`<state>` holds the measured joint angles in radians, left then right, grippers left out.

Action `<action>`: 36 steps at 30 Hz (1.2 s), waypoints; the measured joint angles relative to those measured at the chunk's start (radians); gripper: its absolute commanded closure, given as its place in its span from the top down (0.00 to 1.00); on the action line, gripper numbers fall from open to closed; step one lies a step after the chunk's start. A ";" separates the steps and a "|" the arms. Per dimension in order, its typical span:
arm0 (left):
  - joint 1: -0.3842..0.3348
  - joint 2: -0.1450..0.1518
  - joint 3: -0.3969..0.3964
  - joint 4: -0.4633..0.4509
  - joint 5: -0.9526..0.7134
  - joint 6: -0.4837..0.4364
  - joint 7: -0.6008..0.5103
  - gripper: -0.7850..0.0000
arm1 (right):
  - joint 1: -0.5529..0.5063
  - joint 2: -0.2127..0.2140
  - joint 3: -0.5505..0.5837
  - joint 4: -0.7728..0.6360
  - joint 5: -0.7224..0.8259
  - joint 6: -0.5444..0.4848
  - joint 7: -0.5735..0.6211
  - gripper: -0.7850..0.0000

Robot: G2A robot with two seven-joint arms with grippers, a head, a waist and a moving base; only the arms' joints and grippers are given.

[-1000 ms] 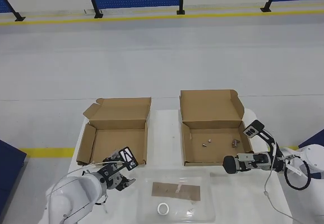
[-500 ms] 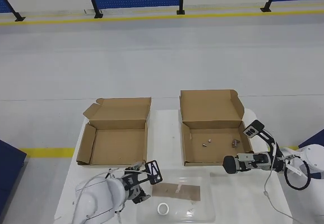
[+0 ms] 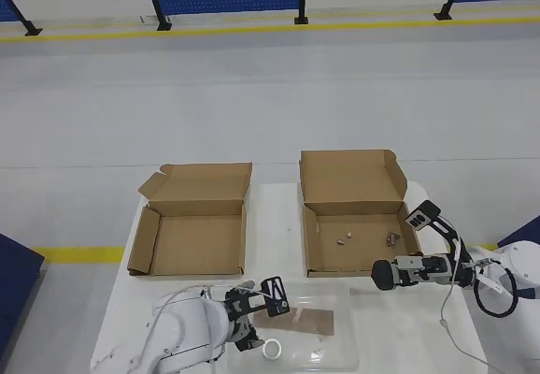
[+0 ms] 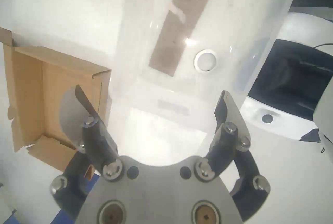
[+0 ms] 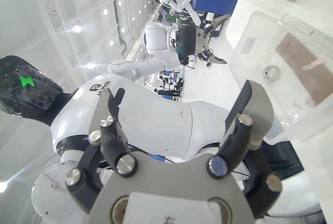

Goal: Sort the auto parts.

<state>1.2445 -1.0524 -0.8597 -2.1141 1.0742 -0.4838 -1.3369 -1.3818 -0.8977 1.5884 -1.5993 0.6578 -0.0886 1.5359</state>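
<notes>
A clear plastic tray [image 3: 340,348] at the table's front holds a metal ring [image 3: 272,349] and a brown cardboard strip [image 3: 293,318]. My left gripper [image 3: 253,329] hovers at the tray's left end, open and holding nothing. The left wrist view puts this gripper [image 4: 152,102] short of the ring [image 4: 205,61], which lies beside the strip [image 4: 184,16]. My right gripper [image 3: 378,274] is open and empty, off the tray's right end near the right box. The right wrist view shows that gripper [image 5: 177,97], the ring [image 5: 270,73] and the tray [image 5: 260,27].
Two open cardboard boxes stand behind the tray. The left box [image 3: 195,245] is bare inside. The right box [image 3: 354,245] holds small metal parts [image 3: 343,237]. A corner of the left box [image 4: 52,94] lies close to my left gripper.
My left arm has swung right, from beside the left box's front corner to the tray's left end. The right arm has kept still.
</notes>
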 measured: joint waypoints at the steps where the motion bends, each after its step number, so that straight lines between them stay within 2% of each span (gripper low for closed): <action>1: -0.025 0.000 0.027 0.012 -0.025 0.013 -0.013 1.00 | 0.000 0.000 0.000 0.000 0.000 0.000 0.000 1.00; 8: -0.285 -0.018 0.245 0.128 -0.271 0.163 -0.163 1.00 | 0.000 0.000 0.000 0.000 0.000 0.000 0.000 1.00; 11: -0.356 -0.031 0.294 0.172 -0.342 0.194 -0.194 1.00 | 0.000 0.000 0.000 0.000 0.000 0.000 0.000 1.00; 19: -0.353 -0.031 0.296 0.176 -0.340 0.193 -0.189 1.00 | 0.000 0.000 0.000 0.000 0.000 0.000 0.000 1.00; 22: -0.342 -0.032 0.314 0.206 -0.301 0.159 -0.146 1.00 | 0.000 0.000 0.000 0.000 0.000 0.000 0.000 1.00; 31: -0.385 -0.068 0.390 0.326 -0.273 0.128 -0.124 1.00 | 0.000 0.000 0.000 0.000 0.000 0.000 0.000 1.00; 36: -0.399 -0.078 0.419 0.340 -0.293 0.124 -0.124 1.00 | 0.000 0.000 0.000 0.000 0.000 0.000 0.000 1.00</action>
<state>0.8456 -1.1309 -0.4411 -1.7739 0.7808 -0.3597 -1.4604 -1.3818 -0.8977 1.5884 -1.5993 0.6578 -0.0886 1.5359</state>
